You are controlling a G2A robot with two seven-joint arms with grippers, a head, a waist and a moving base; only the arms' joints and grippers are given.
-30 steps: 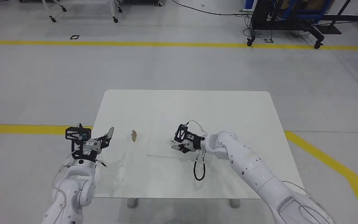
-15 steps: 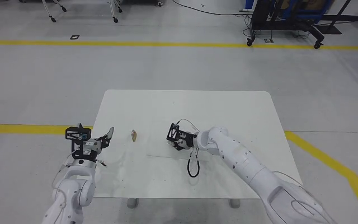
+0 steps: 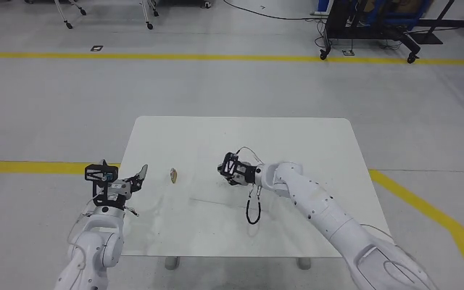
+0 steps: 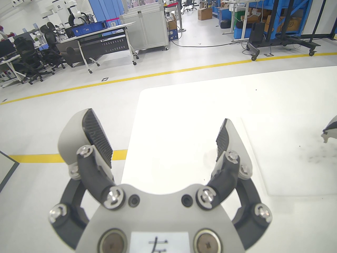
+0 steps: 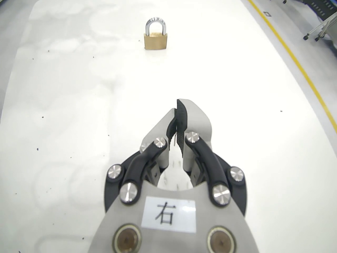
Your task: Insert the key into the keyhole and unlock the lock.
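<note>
two tools at a white counter (image 3: pixel 304 145): the right tool (image 5: pixel 177 111) is pinched together on a thin metal sliver, apparently the key (image 5: pixel 174 140), pointing at the brass padlock (image 5: pixel 155 38) well apart from it; the left tool (image 4: pixel 158 125) hangs with fingers spread wide at the counter's edge.

Top view looks down; low wrist views face across the shared table (image 3: pixel 304 138).
</note>
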